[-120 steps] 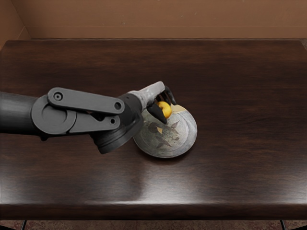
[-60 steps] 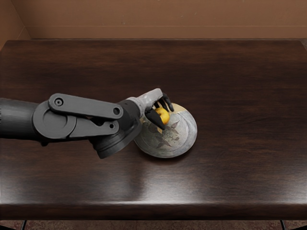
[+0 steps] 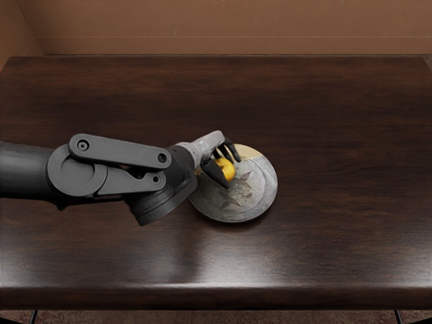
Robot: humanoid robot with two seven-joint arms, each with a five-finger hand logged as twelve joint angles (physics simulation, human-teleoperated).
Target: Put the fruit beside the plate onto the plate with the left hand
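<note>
A small yellow-orange fruit (image 3: 227, 169) sits low over the upper left part of a round grey patterned plate (image 3: 256, 192). My left hand (image 3: 220, 162) reaches in from the left edge with its dark fingers (image 3: 231, 150) curled around the fruit. The hand and wrist cover the plate's left rim. I cannot tell whether the fruit touches the plate. The right arm does not show.
The plate lies near the middle of a dark wooden table (image 3: 324, 108). A brown wall (image 3: 223, 27) runs behind the table's far edge. My bulky left forearm (image 3: 108, 172) lies over the table's left half.
The left hand with the fruit has sunk slightly and drawn a little left, closer to the plate surface. The fingers stay curled on the fruit.
</note>
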